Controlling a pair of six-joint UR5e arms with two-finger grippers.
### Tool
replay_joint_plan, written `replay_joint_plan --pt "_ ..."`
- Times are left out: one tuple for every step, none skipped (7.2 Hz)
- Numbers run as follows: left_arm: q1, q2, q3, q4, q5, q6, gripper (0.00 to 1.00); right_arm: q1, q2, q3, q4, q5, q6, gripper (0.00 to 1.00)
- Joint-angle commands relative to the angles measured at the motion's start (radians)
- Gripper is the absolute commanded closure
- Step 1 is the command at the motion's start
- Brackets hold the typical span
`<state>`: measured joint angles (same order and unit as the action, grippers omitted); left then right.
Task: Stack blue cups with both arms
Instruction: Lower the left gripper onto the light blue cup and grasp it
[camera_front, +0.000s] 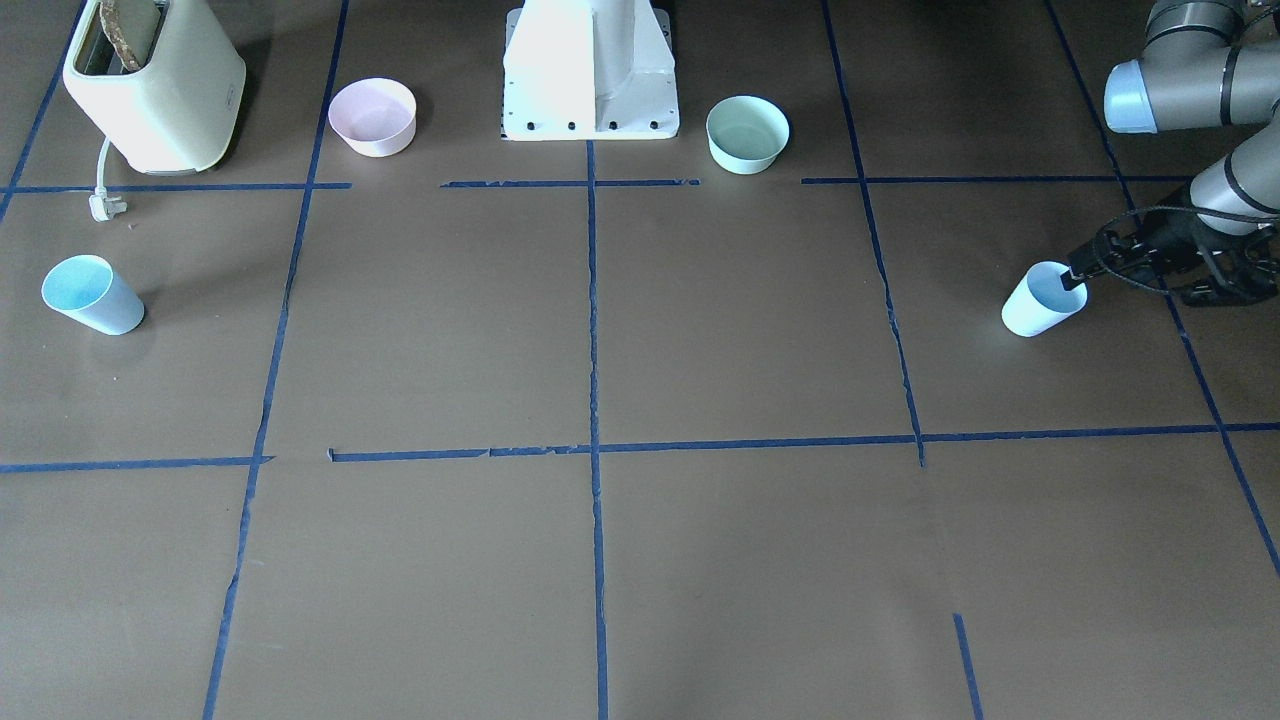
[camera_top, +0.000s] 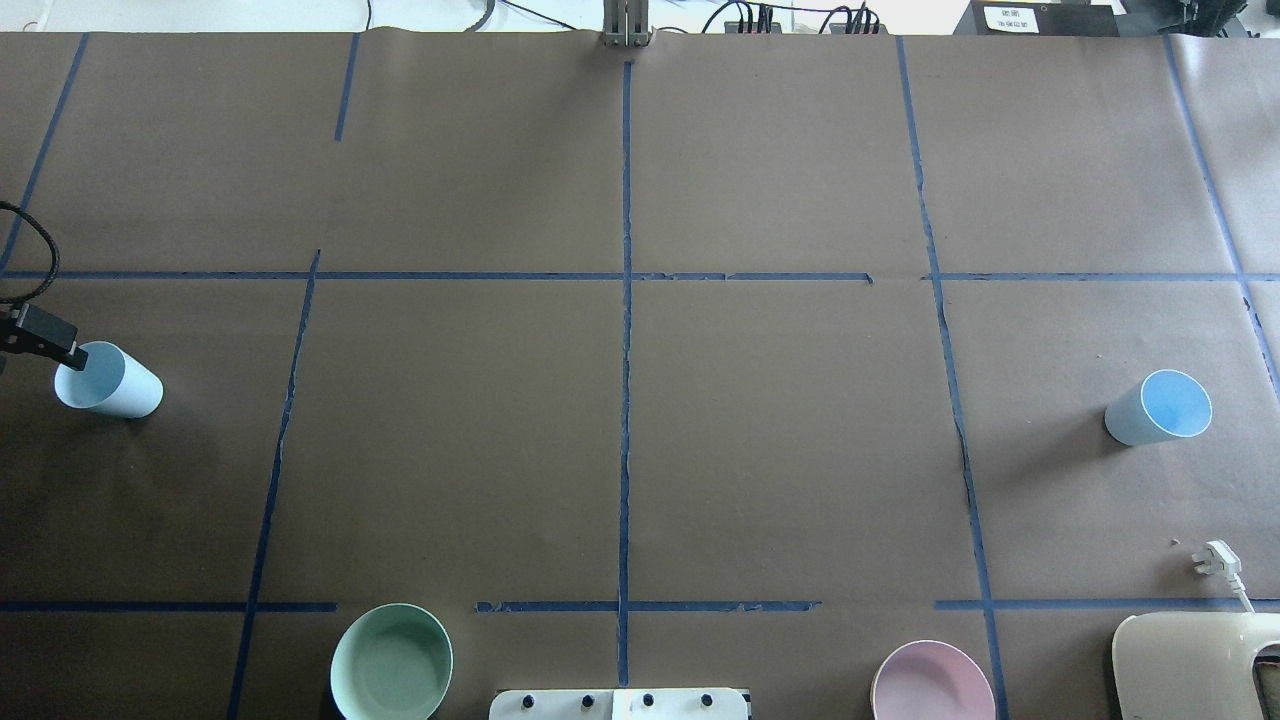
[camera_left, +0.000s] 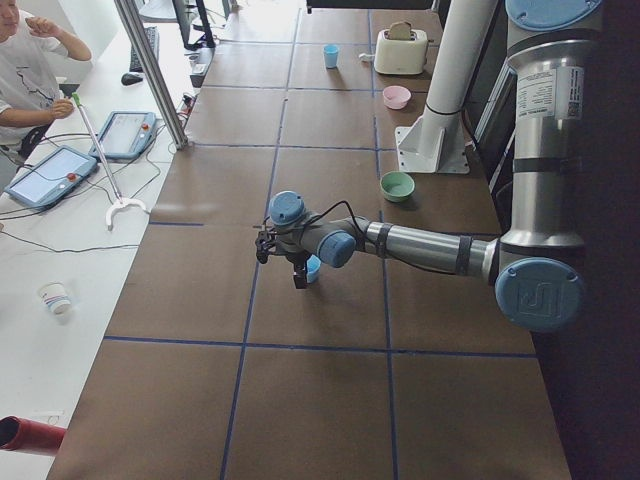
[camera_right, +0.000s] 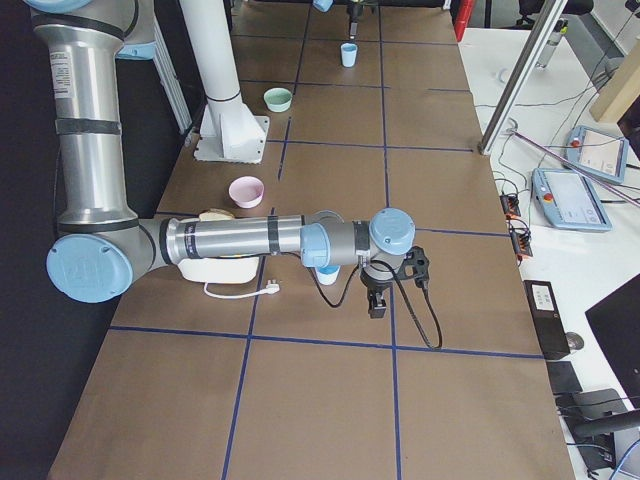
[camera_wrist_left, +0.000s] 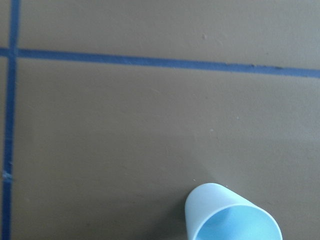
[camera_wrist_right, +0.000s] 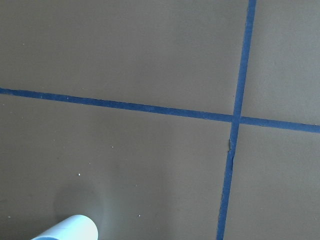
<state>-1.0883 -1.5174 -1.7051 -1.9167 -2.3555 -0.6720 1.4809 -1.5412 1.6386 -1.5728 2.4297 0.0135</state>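
**Two cups apart, one at each end of my table**

The brown table (camera_top: 780, 450), marked into squares by blue tape, carried everything. My left arm (camera_left: 420, 245) reached out low over its left end, and my right arm (camera_right: 230, 240) lay stretched over the right end in the same way. A cream toaster (camera_front: 155, 85) with a brown slice in its slot stood at the near right corner, beside my white pedestal (camera_front: 590, 80). A mint-green bowl (camera_front: 747, 133) sat to the pedestal's left and a pink bowl (camera_front: 372, 116) to its right, both close to my base.

The first blue cup (camera_front: 1040, 302) stood mouth up at the far left edge of the table. My left hand (camera_front: 1077, 277) was at its rim, with one black fingertip over the mouth. That hand was spread, not pinching the wall.

The second blue cup (camera_front: 92, 294) stood mouth up at the far right end, well apart from the first. My right hand (camera_right: 378, 300) hung just beside it, pointing down. It showed only from the side, but it was spread too.

The toaster's white plug (camera_front: 103, 205) lay loose on the table between toaster and second cup.
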Motion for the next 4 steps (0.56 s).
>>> replay_joint_plan --pt "0.039 0.0 0.015 -0.002 0.002 -0.005 0.0 -0.001 0.0 -0.002 0.0 0.0 0.0 0.0" --pt "0.041 -0.001 0.031 -0.008 0.007 -0.003 0.06 -0.001 0.0 0.0 0.0 0.0 0.0 0.0" --pt "0.041 -0.003 0.041 -0.025 0.012 -0.005 0.39 -0.001 0.0 -0.002 0.0 0.0 0.0 0.0" --pt "0.041 -0.01 0.05 -0.027 0.013 -0.001 0.69 -0.001 0.0 -0.002 0.0 0.005 0.0 0.0"
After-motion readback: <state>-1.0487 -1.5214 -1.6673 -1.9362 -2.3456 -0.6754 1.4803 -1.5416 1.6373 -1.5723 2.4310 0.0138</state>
